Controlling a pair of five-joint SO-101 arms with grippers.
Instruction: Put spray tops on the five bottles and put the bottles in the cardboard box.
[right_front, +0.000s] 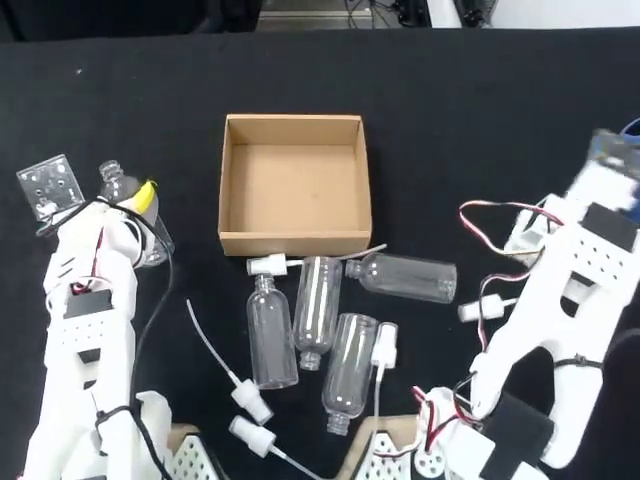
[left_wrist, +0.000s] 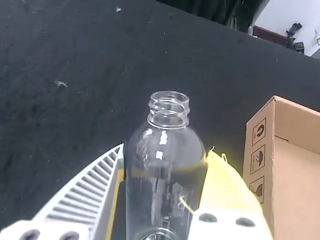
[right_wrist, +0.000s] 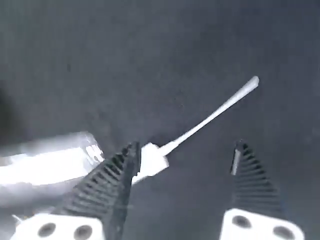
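On a black table (right_front: 500, 100), the left gripper (left_wrist: 167, 152) clamps an uncapped clear bottle (left_wrist: 169, 112); the right gripper (right_wrist: 186, 147), jaws apart at a spray top (right_wrist: 154, 161), should next close on it.

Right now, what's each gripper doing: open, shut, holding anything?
Left gripper: shut on a clear bottle that has no top.
Right gripper: open over a loose spray top, not gripping it.

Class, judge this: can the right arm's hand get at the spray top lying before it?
Probably yes. The right hand is open, the spray top lies on the table just ahead of it, and nothing covers it.
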